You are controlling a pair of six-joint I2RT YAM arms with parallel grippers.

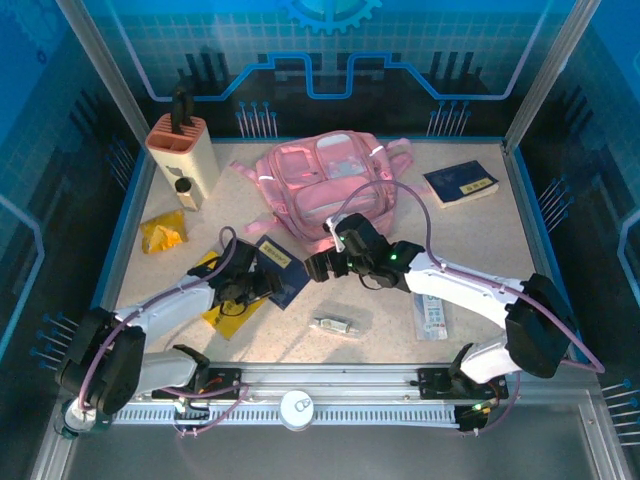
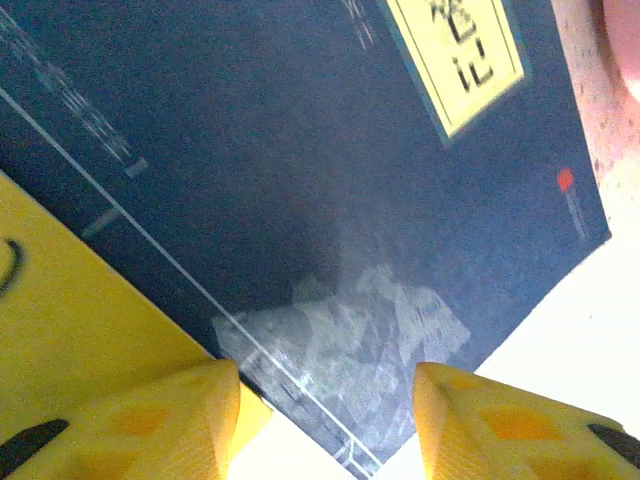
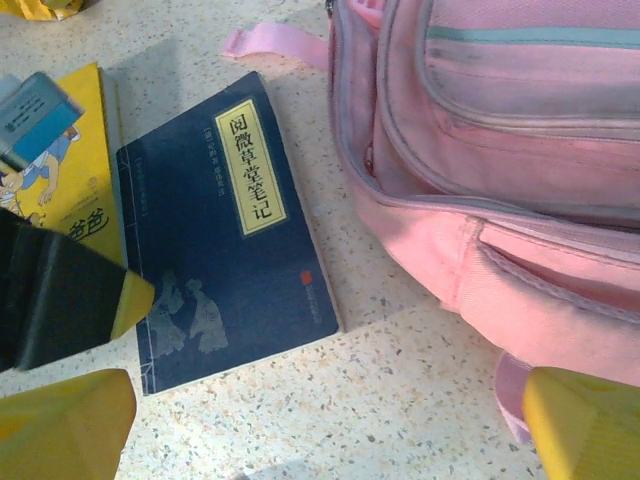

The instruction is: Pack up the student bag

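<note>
The student bag [image 1: 330, 185] is a large pink backpack lying at the back middle of the table; its zipped pockets [image 3: 500, 130] show in the right wrist view. A dark blue book [image 1: 282, 268] [image 2: 300, 180] [image 3: 225, 250] lies in front of the bag, partly on a yellow book [image 1: 222, 305] [image 3: 85, 170]. My left gripper [image 1: 265, 283] [image 2: 330, 430] is low over the blue book's near corner, jaws apart, holding nothing. My right gripper [image 1: 320, 266] [image 3: 330, 430] hangs wide open over bare table between the blue book and the bag.
A beige holder with a salmon-pink top and black handles sticking out stands back left, with a yellow packet [image 1: 162, 235] in front of it. A second blue book [image 1: 460, 183] lies back right. A small item [image 1: 333, 324] and a white packet [image 1: 432, 315] lie near the front edge.
</note>
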